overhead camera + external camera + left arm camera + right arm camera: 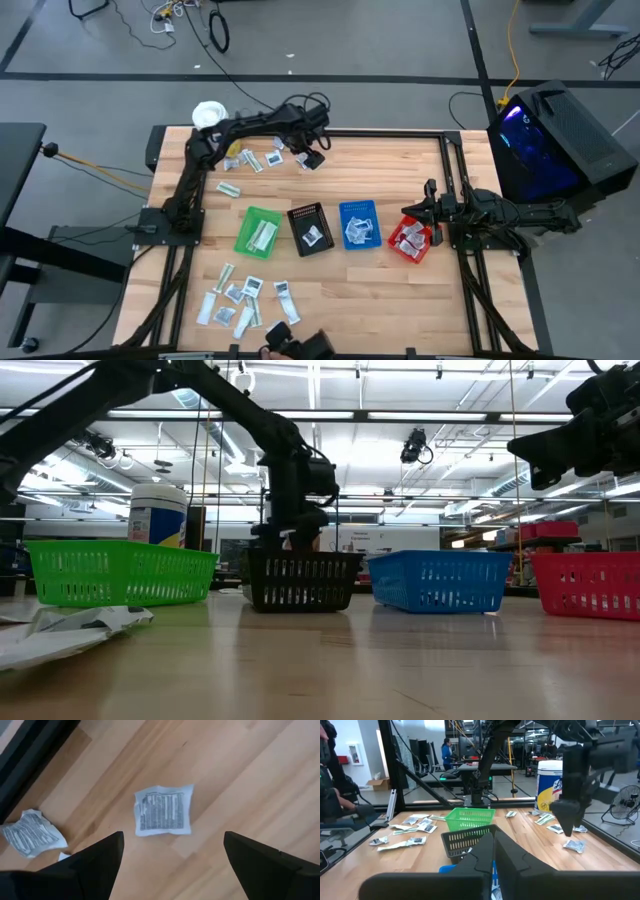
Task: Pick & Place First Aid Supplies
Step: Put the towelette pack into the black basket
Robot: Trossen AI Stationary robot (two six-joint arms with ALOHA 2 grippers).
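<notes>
Left gripper (pixel 170 857), fingers spread, hovering over small flat white printed sachet (pixel 163 810) behind black mesh bin (pixel 310 228); off-centre descent risks pinching only an edge.

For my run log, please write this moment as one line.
left gripper: open, above printed sachet | right gripper: shut, over red bin

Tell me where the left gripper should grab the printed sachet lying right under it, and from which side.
Judgement: come straight down. The sachet lies flat and alone on the wooden table, so pinch across two opposite edges, fingers scraping under them. The left gripper is open and roughly over it, wider than the packet; its crumpled corners may offer a lip.
</notes>
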